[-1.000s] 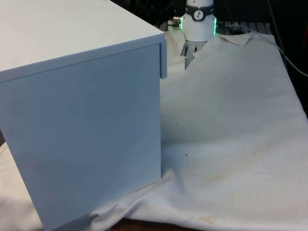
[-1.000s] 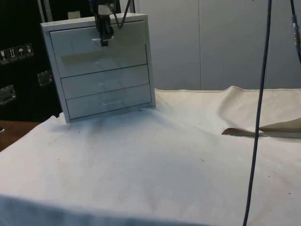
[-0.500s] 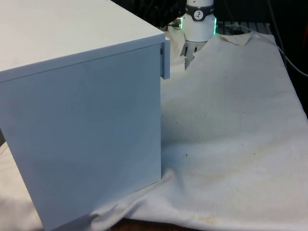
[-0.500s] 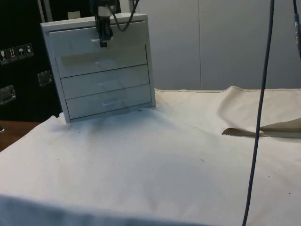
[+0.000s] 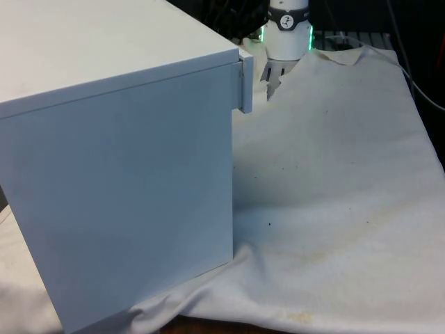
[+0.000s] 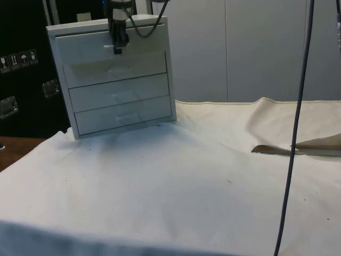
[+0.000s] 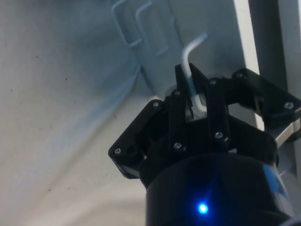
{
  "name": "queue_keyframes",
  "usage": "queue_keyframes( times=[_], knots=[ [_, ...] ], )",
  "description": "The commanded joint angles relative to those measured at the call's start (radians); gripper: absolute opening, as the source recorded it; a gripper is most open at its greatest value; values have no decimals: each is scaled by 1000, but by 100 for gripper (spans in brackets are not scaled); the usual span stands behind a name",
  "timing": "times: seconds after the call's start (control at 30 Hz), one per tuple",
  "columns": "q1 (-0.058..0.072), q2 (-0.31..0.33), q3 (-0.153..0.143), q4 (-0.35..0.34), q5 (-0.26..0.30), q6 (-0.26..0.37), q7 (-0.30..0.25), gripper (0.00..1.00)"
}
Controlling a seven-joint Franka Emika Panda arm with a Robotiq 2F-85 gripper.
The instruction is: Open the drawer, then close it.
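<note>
A white chest of four drawers (image 6: pixel 122 101) stands at the table's corner, turning its plain side (image 5: pixel 125 181) to the front view. Its top drawer (image 6: pixel 88 49) is pulled out a little, and the drawer's front edge (image 5: pixel 246 85) juts past the chest's side. My black gripper (image 6: pixel 118 46) hangs in front of that drawer. In the wrist view the gripper (image 7: pixel 197 101) is shut on the top drawer's thin white handle (image 7: pixel 192 61). The three lower drawers (image 6: pixel 122 93) are closed, their handles (image 7: pixel 141 28) showing beyond the fingers.
White cloth (image 5: pixel 334 181) covers the table, wrinkled by a raised fold (image 6: pixel 298 145) at the side view's right. A dark cable (image 6: pixel 294 138) hangs down in front of that side camera. The chest sits near the table's edge at the front view's left.
The top drawer's front has slid further out from the chest, towards the front view's right. The gripper has kept its hold on the handle and moved with it.
</note>
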Motion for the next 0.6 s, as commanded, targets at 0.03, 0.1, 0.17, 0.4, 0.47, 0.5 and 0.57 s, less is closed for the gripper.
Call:
queue_keyframes(
  times=[0.03, 0.1, 0.17, 0.4, 0.47, 0.5, 0.57],
  knots=[
    [22, -15, 2, -11, -29, -7, 26, 0],
    [23, -20, 7, -15, -39, -9, 30, 0],
    [24, -27, 12, -20, -52, -12, 37, 0],
    [25, -48, 28, -38, -95, -20, 61, 0],
    [27, -53, 32, -42, -106, -24, 68, 0],
    [28, -59, 37, -45, -115, -29, 74, 0],
    [28, -62, 40, -47, -121, -32, 78, 0]
  ],
)
